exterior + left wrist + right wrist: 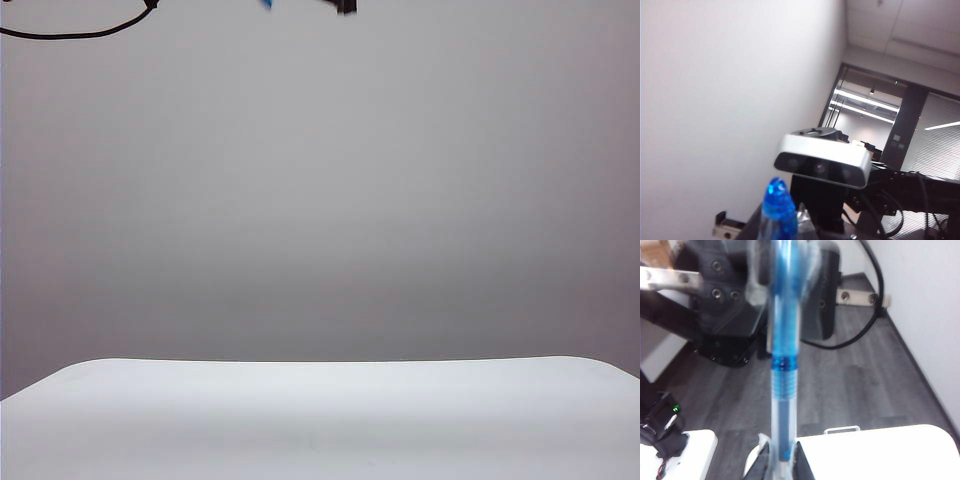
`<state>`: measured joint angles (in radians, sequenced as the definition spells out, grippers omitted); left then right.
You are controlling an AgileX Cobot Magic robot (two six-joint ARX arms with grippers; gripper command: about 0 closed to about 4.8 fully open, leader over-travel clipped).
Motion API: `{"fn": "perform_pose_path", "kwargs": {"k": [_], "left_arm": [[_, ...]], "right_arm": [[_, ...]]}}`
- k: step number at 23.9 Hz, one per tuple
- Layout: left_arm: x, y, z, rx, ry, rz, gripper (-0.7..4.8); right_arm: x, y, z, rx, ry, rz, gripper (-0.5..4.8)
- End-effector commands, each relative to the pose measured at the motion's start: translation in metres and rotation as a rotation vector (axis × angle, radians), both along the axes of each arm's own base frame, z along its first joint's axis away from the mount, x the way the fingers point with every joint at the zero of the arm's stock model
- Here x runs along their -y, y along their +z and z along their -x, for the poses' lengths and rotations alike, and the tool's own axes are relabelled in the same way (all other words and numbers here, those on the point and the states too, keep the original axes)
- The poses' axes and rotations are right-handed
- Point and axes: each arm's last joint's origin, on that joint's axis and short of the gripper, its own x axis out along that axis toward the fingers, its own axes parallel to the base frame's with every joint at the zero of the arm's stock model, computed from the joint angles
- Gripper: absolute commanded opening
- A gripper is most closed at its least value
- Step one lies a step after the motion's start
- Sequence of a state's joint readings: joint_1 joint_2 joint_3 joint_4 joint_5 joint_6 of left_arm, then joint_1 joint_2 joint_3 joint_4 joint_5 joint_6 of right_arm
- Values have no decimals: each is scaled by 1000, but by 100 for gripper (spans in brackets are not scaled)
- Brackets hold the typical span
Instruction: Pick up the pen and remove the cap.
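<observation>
The pen [784, 390] stands out from my right gripper [782, 467], whose dark fingers [802, 465] are shut on its clear rear end. Its translucent blue front section [785, 335] runs on toward my left gripper [785, 280], a blurred black body around the pen's far end. In the left wrist view the cap [777, 207] shows its rounded blue tip between the fingers of my left gripper [780, 232], which is shut on it. Both grippers are high above the table. The exterior view catches only a blue speck [266, 4] and a black part [345, 6] at its upper edge.
The white table [320, 420] lies far below, its edge also in the right wrist view [880, 450]. A silver camera [822, 160] on a black mount faces the left wrist. A black cable [860, 325] loops over the grey floor, and another [70, 33] hangs near the wall.
</observation>
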<state>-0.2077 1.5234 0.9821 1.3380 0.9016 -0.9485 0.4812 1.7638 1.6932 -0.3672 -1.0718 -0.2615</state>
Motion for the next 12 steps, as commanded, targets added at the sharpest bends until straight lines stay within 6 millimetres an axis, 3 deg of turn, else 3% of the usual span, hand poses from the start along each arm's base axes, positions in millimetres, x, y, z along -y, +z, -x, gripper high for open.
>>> {"fn": "perform_pose_path", "kwargs": {"k": [1,12], "left_arm": [[-2,15,11,84,-3,53,16],[1,6,2,84,29,-64,16]], "right_arm": [[0,-26,-11,-65,-86,106,0],[0,-37,-15,-44,-157,188,0]]}}
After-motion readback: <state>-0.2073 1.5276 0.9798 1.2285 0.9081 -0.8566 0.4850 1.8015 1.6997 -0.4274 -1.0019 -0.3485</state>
